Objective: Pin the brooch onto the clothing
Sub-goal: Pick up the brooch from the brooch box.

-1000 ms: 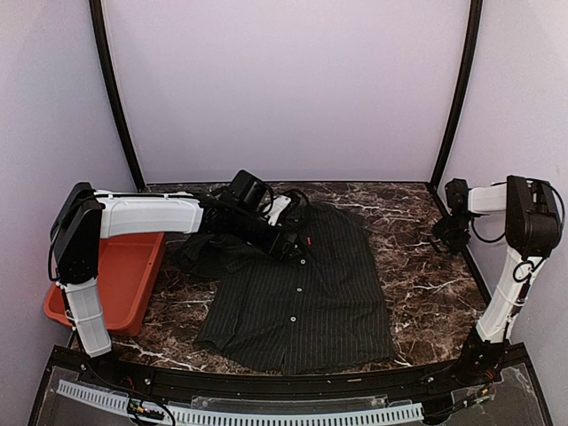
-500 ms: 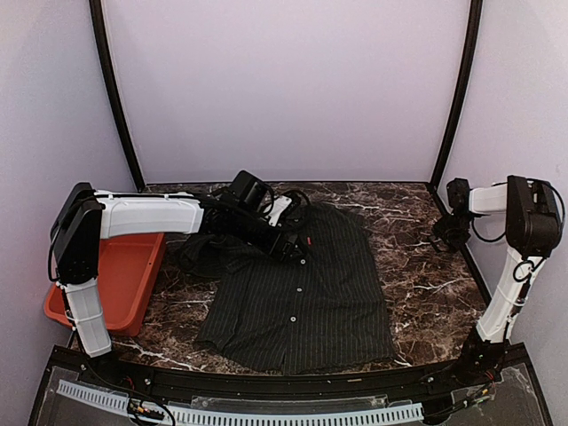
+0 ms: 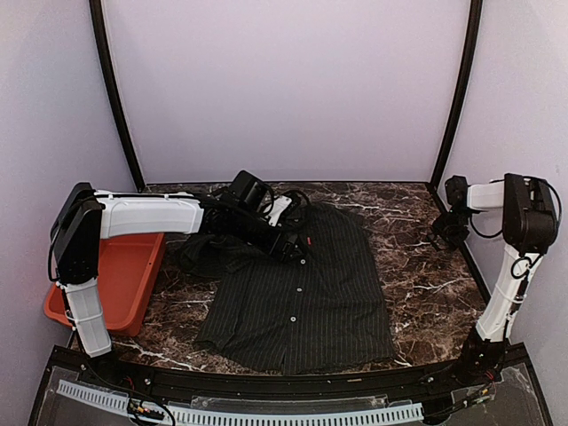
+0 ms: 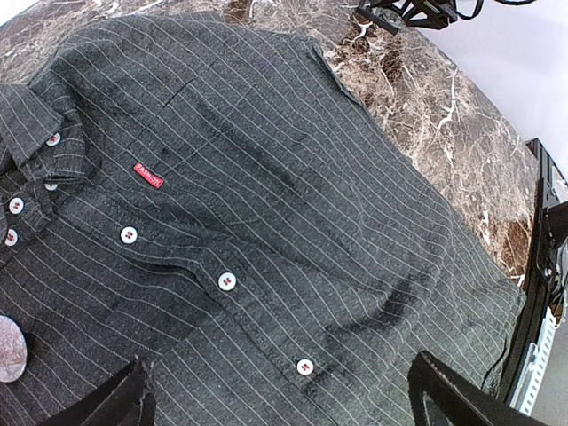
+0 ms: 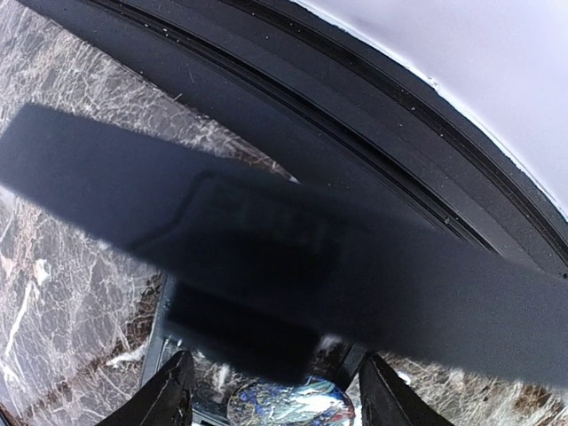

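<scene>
1. Looking down, you see the clothing (image 3: 306,302) lying flat mid-way across the bench (image 3: 422,275), collar far, hem near.
2. Your left gripper (image 3: 291,248) hangs over its chest by the red tag (image 4: 148,175), jaws wide, holding nothing.
3. Your right gripper (image 3: 444,232) sits at the far right corner, well apart from the clothing. A shiny blue-silver thing (image 5: 288,401) shows between its fingers, and you cannot tell whether it is gripped.

One shirt (image 3: 302,293), one orange bin (image 3: 129,275), one marble table (image 3: 417,266), two robot arms (image 3: 146,215)
</scene>
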Motion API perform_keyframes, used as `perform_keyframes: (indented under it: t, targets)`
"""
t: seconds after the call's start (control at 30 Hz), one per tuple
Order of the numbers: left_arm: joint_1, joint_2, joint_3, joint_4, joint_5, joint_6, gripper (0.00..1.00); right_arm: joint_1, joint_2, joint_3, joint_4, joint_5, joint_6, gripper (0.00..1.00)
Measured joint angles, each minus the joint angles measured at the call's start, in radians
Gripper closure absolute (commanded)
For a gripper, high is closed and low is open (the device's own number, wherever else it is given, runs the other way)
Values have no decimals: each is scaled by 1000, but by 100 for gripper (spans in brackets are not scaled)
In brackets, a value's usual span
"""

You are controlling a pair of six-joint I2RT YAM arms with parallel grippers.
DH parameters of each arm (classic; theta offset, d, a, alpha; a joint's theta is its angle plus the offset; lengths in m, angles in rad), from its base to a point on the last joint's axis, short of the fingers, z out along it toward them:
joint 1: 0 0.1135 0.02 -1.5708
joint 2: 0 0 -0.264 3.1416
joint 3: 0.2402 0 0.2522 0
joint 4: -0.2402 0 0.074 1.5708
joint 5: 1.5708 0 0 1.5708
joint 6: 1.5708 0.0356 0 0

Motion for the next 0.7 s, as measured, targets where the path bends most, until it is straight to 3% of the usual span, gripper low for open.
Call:
perform_keyframes:
  t: [0.33, 0.57, 0.7]
  targets:
    - [0, 0, 0, 0, 0, 0, 1, 0, 3, 3, -18, 11, -24, 51]
    - [0, 0, 0, -1, -1, 0, 1, 0, 3, 3, -25, 18, -32, 63]
    - [0, 0, 0, -1, -4, 0, 1, -3, 3, 2, -13, 18, -27, 64]
